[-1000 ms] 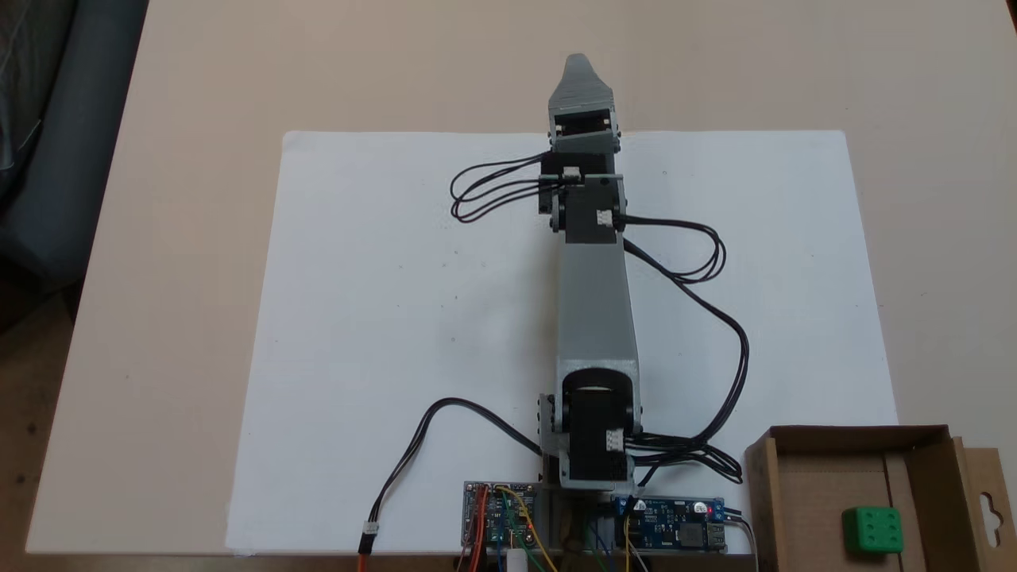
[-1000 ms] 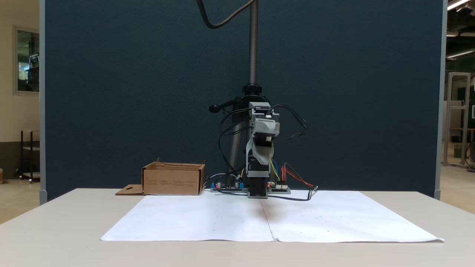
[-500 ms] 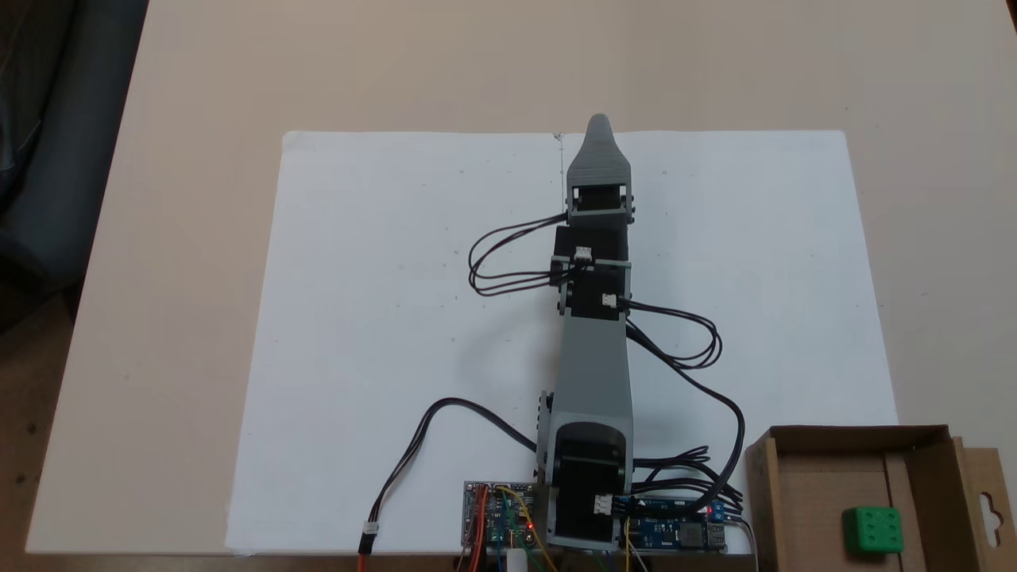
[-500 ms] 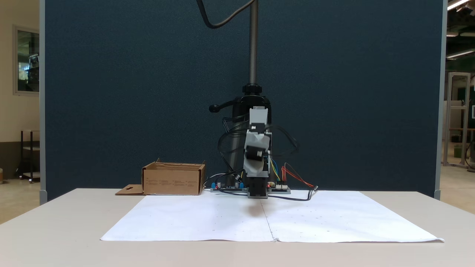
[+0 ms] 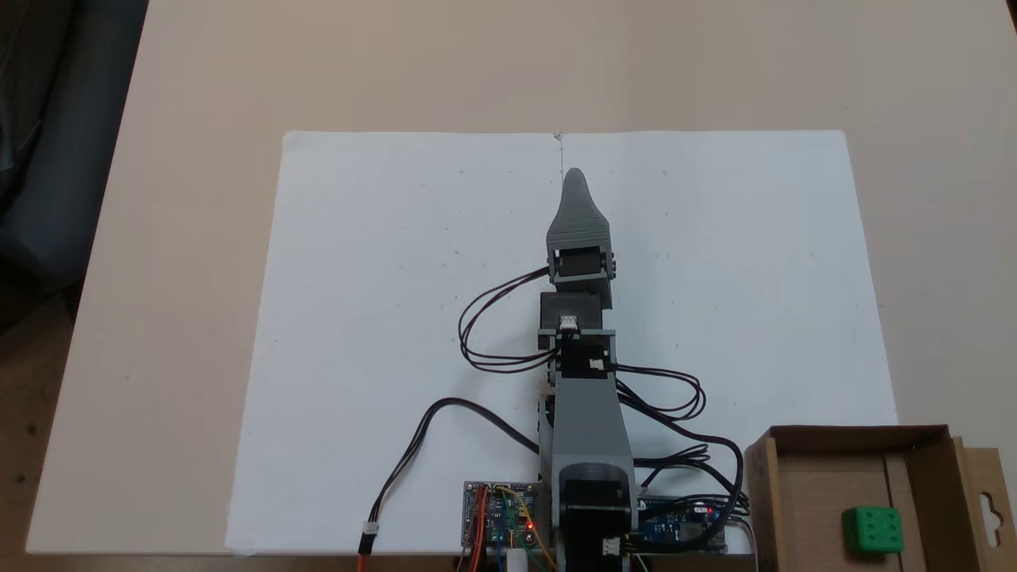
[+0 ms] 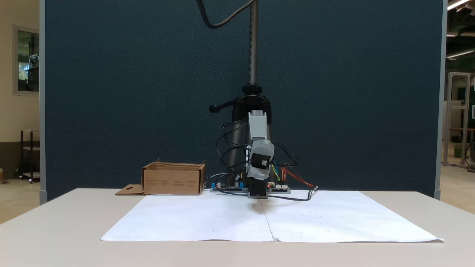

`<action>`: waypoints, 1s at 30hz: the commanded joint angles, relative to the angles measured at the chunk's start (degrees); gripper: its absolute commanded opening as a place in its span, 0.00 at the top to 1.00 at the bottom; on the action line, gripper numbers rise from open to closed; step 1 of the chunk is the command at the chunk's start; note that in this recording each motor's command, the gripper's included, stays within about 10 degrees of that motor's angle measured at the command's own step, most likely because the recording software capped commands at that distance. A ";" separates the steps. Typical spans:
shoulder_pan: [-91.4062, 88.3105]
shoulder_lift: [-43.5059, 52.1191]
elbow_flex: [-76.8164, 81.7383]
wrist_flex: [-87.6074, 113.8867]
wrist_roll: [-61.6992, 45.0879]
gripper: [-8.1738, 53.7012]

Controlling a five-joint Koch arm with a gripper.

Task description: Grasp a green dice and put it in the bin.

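Since the small green plastic dice (image 5: 873, 530) already sits inside the brown cardboard bin (image 5: 841, 434) at lower right, little remains at risk; the grey gripper (image 5: 574, 176) mid-frame holds nothing, and I cannot tell its jaw state.

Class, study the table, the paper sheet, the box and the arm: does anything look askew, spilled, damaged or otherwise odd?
Nothing stands out. The green dice sits flat inside the bin, the white paper lies square on the table, and the claw hangs above the sheet. Nothing is spilled or broken.
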State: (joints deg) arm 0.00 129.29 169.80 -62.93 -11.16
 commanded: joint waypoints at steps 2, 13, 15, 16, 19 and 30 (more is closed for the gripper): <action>1.32 6.33 0.79 -10.81 1.32 0.12; 1.49 6.59 9.76 -23.20 1.49 0.12; 1.49 6.68 9.76 -23.38 1.58 0.12; 1.49 6.68 9.76 -23.38 1.58 0.12; 1.49 6.59 9.76 -23.38 1.49 0.11; 1.23 6.33 9.76 -22.68 1.93 0.17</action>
State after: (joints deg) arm 0.97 129.29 175.61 -81.47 -10.81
